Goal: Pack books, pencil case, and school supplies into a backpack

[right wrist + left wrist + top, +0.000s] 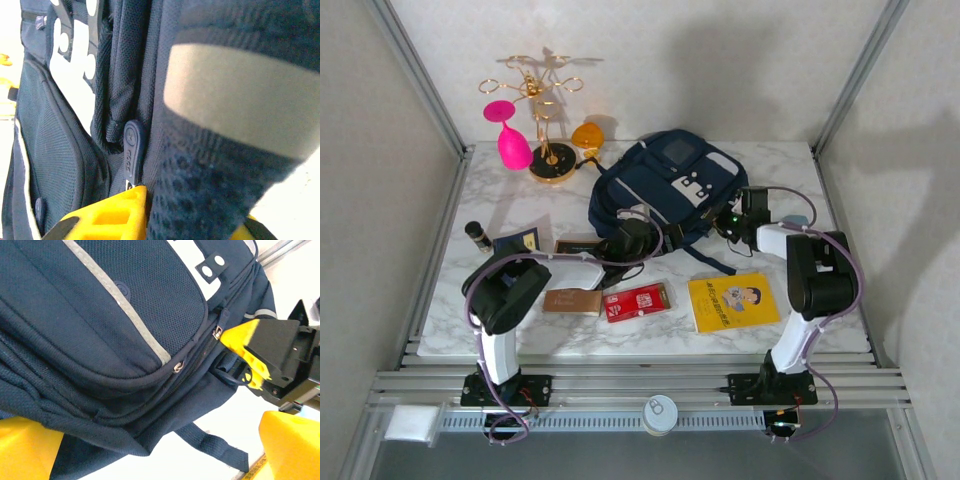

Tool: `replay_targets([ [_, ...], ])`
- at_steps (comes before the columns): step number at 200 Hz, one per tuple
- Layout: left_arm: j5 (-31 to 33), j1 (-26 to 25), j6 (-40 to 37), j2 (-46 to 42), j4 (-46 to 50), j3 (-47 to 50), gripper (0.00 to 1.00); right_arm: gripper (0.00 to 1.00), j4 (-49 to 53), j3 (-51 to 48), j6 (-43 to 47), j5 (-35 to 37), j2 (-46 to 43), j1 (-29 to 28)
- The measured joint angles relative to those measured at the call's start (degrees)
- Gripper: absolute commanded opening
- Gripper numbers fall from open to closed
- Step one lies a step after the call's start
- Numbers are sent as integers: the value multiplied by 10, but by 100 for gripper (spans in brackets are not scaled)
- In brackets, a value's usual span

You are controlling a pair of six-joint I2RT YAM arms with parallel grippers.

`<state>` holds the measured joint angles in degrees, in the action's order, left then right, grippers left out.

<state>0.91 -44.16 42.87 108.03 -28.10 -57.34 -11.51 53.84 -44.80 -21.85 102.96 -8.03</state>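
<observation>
Right claw [192, 220] pinches the navy mesh backpack [665, 185] beside its rounded zip pull [134, 150], far centre on the marble table [800, 170]. Left claw [157, 452] gapes wide over the woven, grey-striped pocket [100, 315].

The top external camera sat high above and behind the arm bases [505, 388], facing down toward twelve o'clock, far enough back to take in the whole table [450, 300]. The left wrist camera hung very near the backpack [665, 185], at its seven o'clock and facing one o'clock, with its own left fingers [27, 447] in the frame's lower corners. The right wrist camera was nearer yet, at the backpack's four o'clock, the fabric blurred, with the right fingers [115, 215] at six o'clock of its frame. All three views shared the backpack. The left wrist view also caught the right fingers [242, 340] at three o'clock.
</observation>
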Motion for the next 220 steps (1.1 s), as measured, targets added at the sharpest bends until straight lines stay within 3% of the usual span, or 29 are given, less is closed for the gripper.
replay_targets([
  [49,5,10,-31,28,15,-47,99,6,-6,-40,-7,-3,-98,4],
  [107,-11,68,-80,40,27,-122,99,5,-7,-76,-60,24,-188,-21],
  [134,-16,80,-95,-1,75,-114,99,5,-8,-84,-107,48,-196,-44],
  [163,-16,83,-111,-104,132,-71,99,4,-7,-92,-151,60,-204,-56],
  [190,-7,59,-112,-200,147,-20,96,4,-8,-96,-187,71,-212,-65],
  [220,2,-28,-115,-223,120,52,88,4,-11,-112,-220,80,-222,-70],
])
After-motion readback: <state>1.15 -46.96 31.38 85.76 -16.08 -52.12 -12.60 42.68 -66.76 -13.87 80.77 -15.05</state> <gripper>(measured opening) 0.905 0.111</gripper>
